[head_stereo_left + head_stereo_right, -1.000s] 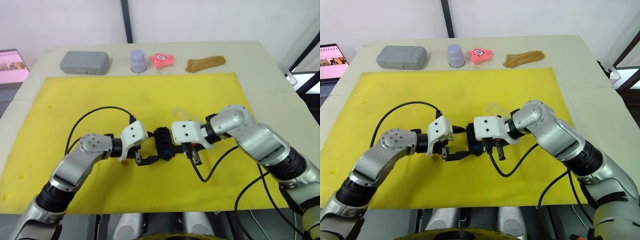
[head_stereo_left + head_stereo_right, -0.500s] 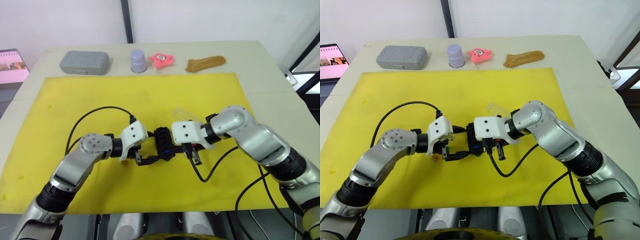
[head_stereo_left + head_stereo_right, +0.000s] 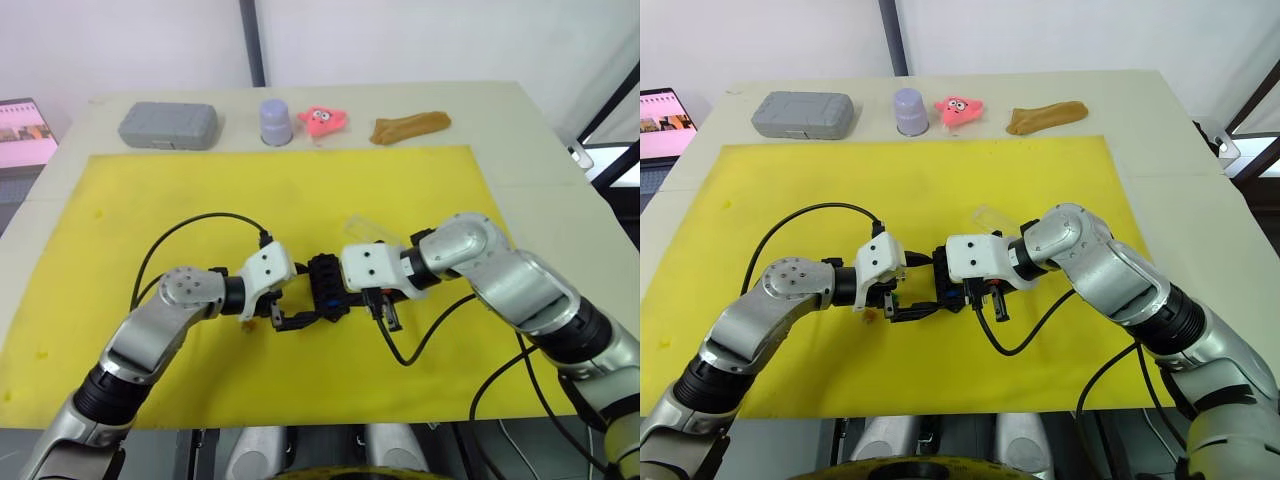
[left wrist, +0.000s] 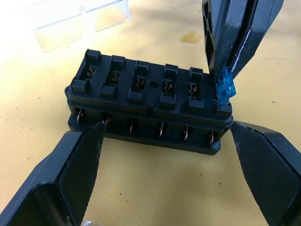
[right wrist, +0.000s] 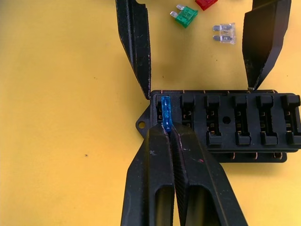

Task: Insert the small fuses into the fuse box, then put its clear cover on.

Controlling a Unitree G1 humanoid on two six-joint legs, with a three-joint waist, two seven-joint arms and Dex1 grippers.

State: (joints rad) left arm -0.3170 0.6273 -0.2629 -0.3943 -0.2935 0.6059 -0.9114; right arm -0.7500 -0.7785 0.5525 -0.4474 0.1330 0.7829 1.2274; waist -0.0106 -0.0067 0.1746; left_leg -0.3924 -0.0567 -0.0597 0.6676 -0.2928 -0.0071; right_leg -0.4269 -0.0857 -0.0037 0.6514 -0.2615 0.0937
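Blue fuse (image 5: 165, 113) pinched over fuse box (image 5: 225, 123).

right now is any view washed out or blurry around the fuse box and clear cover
Left wrist view: glare bleaches the clear cover and the mat beside it, while the fuse box and the blue fuse are crisp; the near fingers blur. Right wrist view: evenly lit, sharp. Eye views: even light, soft shadows.

Both head eyes are looking steeply down over the yellow mat (image 3: 300, 190); both wrist cameras, seemingly facing each other, are sharing the fuse box (image 4: 150, 101) close up.
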